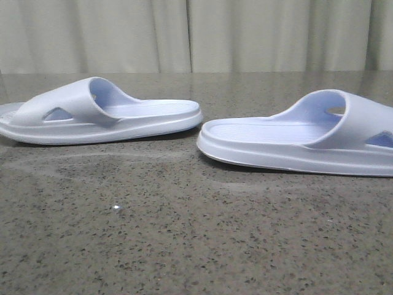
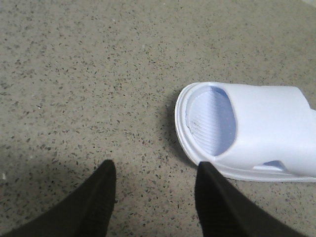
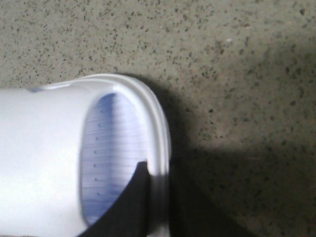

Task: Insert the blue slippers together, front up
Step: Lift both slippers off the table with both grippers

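I see two slippers flat on the table (image 1: 184, 246), soles down, side by side, heels facing each other with a gap between. Left slipper (image 1: 98, 114) sits slightly farther back than right slipper (image 1: 301, 138). Left gripper (image 2: 155, 192) hangs over bare table just beside the left slipper's toe end.

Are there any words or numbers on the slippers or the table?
No words, numbers or signs can be read anywhere.
Left slipper: plain, only ribs and cut-outs.
Right slipper: plain too.
Table: just speckles.
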Robot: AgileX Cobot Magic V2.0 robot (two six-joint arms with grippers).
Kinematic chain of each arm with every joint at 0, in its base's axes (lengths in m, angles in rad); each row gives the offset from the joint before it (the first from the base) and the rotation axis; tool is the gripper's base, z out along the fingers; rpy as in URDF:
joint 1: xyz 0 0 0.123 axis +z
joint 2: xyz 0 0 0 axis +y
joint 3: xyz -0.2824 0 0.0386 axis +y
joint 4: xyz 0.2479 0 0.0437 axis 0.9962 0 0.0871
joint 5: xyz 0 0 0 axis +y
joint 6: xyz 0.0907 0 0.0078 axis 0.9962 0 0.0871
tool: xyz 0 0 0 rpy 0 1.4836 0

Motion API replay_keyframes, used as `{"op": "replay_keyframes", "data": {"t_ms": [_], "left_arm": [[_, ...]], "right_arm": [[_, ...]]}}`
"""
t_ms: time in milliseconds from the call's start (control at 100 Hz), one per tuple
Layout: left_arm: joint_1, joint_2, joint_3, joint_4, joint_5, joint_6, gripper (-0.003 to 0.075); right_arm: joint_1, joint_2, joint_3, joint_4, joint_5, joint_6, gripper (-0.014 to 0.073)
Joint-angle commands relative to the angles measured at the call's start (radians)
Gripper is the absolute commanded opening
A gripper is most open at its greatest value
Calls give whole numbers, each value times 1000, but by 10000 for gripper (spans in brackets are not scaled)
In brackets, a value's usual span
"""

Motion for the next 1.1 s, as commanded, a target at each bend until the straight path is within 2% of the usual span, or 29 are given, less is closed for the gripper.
{"op": "replay_keyframes", "data": {"t_ms": [0,100,440,950,1090], "left_arm": [[2,35,-53,-95,-14,65,327],[2,92,-93,-199,32,174,327],[2,342,-233,-389,155,343,327],[2,511,-310,-400,147,381,327],[2,555,-310,-463,171,450,326]], "right_arm": [[-4,-9,-31,19,-3,-24,-105],[-4,-9,-31,19,-6,-24,-105],[-4,-9,-31,19,-10,-24,-106],[-4,-9,-31,19,-14,-25,-107],[-4,-9,-31,19,-14,-28,-107]]}}
